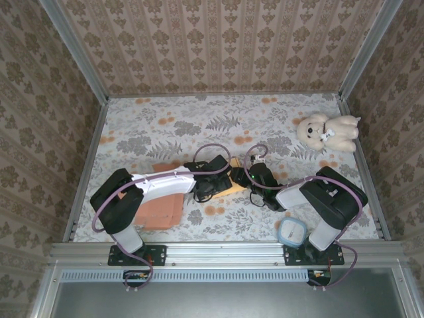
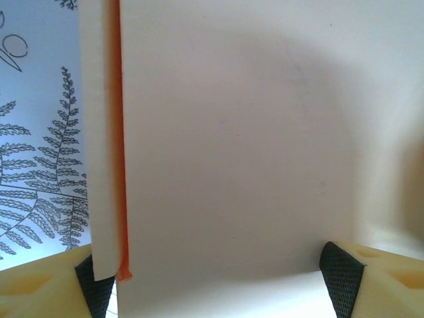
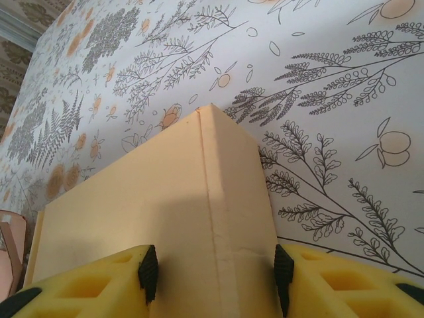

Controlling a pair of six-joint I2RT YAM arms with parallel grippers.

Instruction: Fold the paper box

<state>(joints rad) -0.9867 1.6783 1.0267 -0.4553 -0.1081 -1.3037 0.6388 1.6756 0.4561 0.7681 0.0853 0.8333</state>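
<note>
The paper box (image 1: 234, 185) is a yellow-tan cardboard piece in the middle of the table, between my two grippers. My left gripper (image 1: 213, 182) meets it from the left. In the left wrist view its jaws (image 2: 218, 285) stand wide, and a pale panel of the box (image 2: 252, 146) with an orange edge spans the gap from pad to pad. My right gripper (image 1: 246, 180) comes from the right. Its pads (image 3: 147, 273) sit on either side of a creased corner of the box (image 3: 199, 199), closed on it (image 3: 212, 275).
A flat salmon sheet (image 1: 162, 207) lies under the left arm near the front edge. A white teddy bear (image 1: 329, 131) sits at the back right. A blue-rimmed container (image 1: 292, 232) stands by the right arm's base. Patterned walls enclose the floral tablecloth (image 1: 165, 126).
</note>
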